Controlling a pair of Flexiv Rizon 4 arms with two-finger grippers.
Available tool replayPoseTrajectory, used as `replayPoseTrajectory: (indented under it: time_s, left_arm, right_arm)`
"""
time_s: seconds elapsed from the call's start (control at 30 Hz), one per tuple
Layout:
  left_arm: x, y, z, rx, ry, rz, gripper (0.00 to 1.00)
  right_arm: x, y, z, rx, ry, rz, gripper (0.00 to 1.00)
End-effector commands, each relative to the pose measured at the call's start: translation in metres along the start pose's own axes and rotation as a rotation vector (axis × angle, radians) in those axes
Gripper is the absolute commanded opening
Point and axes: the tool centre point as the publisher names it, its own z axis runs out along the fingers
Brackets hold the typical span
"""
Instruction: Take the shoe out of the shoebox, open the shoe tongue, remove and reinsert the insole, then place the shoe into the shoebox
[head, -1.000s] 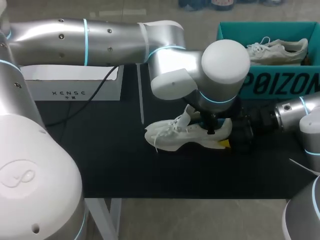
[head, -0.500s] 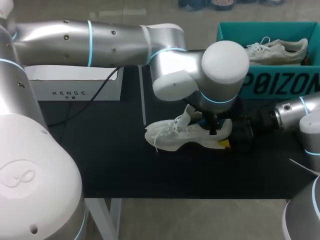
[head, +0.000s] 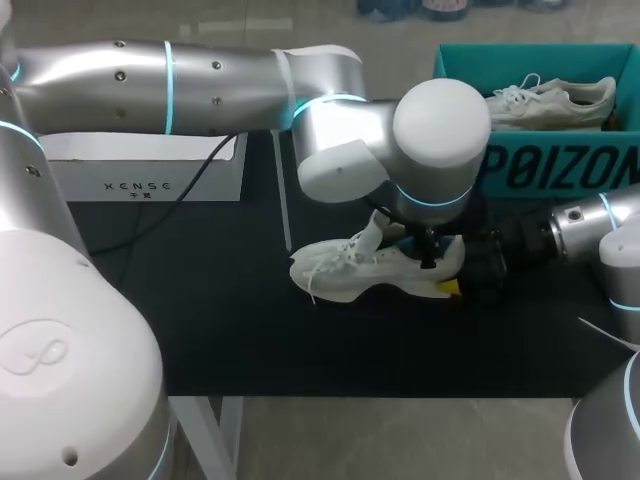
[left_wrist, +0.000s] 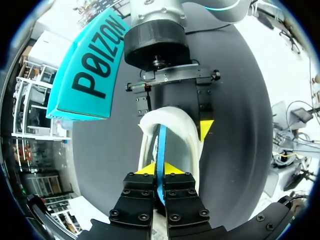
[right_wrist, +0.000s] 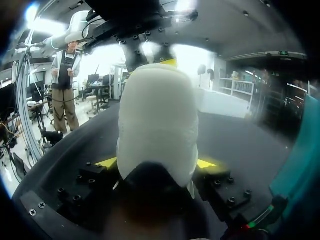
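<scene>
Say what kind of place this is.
Probably a robotics lab bench: two robot arms over a black table, right gripper shut on a white shoe, left gripper pinching its blue insole, teal shoebox nearby.

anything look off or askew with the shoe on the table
The blue insole stands on edge, sticking up out of the white shoe, pinched in the left gripper; expected mid-removal. The right gripper clamps its heel.

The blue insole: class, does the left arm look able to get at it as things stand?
Probably yes. The left gripper pinches the insole, which stands up out of the shoe; the right gripper clamps that shoe, and nothing blocks the way.
</scene>
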Motion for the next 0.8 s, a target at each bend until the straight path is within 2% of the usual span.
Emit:
replayPoseTrajectory:
  time_s: [0.03,0.4,0.6,0.8]
  left_arm:
    - [0.003,0.006,-0.016,0.023,-0.010,-0.008,0.00]
    - [0.004,-0.001,-0.038,0.075,-0.026,-0.038,0.00]
    - [0.006,-0.016,-0.036,0.081,-0.042,-0.044,0.00]
    - [0.010,-0.041,-0.038,0.132,-0.051,-0.044,0.00]
  right_arm:
    - [0.001,-0.002,0.004,0.003,-0.002,0.001,0.00]
    - [0.001,-0.002,0.004,0.003,-0.002,0.001,0.00]
    - [0.001,-0.002,0.004,0.003,-0.002,0.001,0.00]
    - [0.001,-0.002,0.004,0.003,-0.002,0.001,0.00]
